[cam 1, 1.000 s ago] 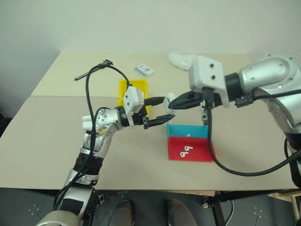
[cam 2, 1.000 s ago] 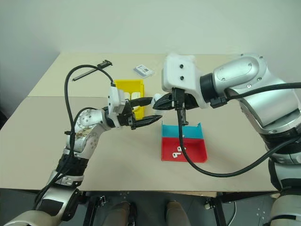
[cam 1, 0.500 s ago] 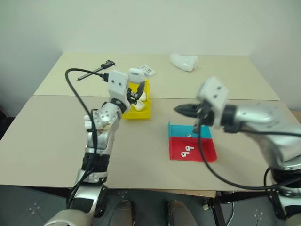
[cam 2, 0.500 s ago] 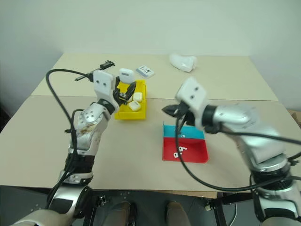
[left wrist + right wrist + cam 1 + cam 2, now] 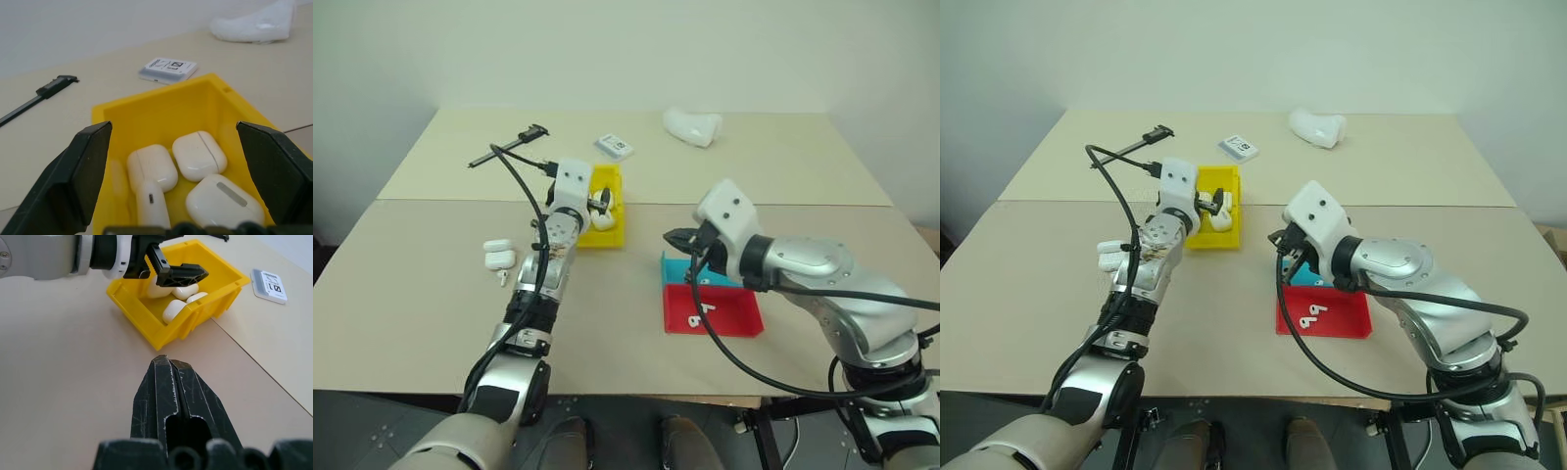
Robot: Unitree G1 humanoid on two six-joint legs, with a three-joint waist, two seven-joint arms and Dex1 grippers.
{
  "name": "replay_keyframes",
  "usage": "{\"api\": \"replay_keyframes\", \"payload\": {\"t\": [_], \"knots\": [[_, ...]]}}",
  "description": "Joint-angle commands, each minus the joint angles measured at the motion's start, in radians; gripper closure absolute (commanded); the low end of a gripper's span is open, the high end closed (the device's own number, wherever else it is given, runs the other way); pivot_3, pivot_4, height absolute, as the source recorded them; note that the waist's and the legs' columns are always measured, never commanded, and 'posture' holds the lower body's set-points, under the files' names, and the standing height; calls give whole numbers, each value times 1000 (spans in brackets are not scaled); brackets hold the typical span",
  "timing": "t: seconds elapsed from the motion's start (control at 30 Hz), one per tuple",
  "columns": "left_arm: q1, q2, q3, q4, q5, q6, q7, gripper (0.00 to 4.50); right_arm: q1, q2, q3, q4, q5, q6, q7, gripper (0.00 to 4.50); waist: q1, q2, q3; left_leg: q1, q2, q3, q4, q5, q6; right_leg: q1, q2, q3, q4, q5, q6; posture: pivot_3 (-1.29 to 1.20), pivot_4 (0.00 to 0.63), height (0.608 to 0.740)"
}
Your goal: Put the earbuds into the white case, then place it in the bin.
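Left gripper hangs over the yellow bin with its two black fingers spread wide and nothing between them. Four white cases lie in the bin below; the nearest, a white case, rests against the near wall with its lid closed. Judging from that, the drop-off step looks done for this case. The next move would call for lifting the arm clear of the bin walls and turning to the next case and earbuds. Two earbuds, tiny, glossy and stemmed, lie in the red tray, and more white cases sit on the table beside the left arm. Right gripper is clenched shut and empty, near the trays.
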Motion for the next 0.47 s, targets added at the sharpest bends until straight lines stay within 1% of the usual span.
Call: {"api": "replay_keyframes", "payload": {"t": [0.03, 0.13, 0.23, 0.3, 0.37, 0.4, 0.47], "knots": [[43, 53, 48, -184, -91, -37, -117, 44, 20, -9, -50, -38, -11, -37, -3, 4500, -4, 0, 0, 0, 0, 0, 0, 0, 0, 0, 0, 0, 0, 0, 0, 0, 150, 740], [135, 146, 63, -352, -184, 14, -282, 44, 61, -15, -66, -36, -21, -98, 13, 4500, -8, 0, 0, 1, 1, 0, -1, 0, 0, 0, 0, 1, 1, 0, 0, 0, 150, 740], [247, 269, 80, -533, -288, 66, -452, 44, 123, -29, -91, -26, -34, -184, 43, 4500, -9, 0, 0, 2, 1, 1, -1, 1, -1, 0, 0, 1, 1, 0, 0, 0, 150, 740], [350, 379, 113, -672, -381, 108, -583, 44, 164, -32, -120, -9, -26, -231, 72, 4500, -7, 0, 0, 2, 1, 2, -1, 1, -2, 0, 0, 0, 1, 0, 0, 0, 150, 740], [436, 466, 156, -783, -469, 161, -666, 44, 197, -38, -147, 3, -16, -266, 102, 4500, -8, 0, 0, 2, 1, 2, -1, 1, -2, 1, 0, 0, 1, 0, 0, 0, 150, 740], [463, 493, 172, -816, -500, 179, -684, 44, 207, -40, -155, 7, -13, -279, 114, 4500, -7, 0, 0, 2, 1, 2, -1, 1, -2, 1, 0, 1, 1, 0, 0, 0, 150, 740], [547, 568, 250, -900, -592, 241, -734, 44, 223, -51, -170, 21, -3, -308, 154, 4500, -5, 0, 0, 3, 1, 2, -1, 1, -2, 2, 0, 0, 1, 0, 0, 0, 150, 740]]}}
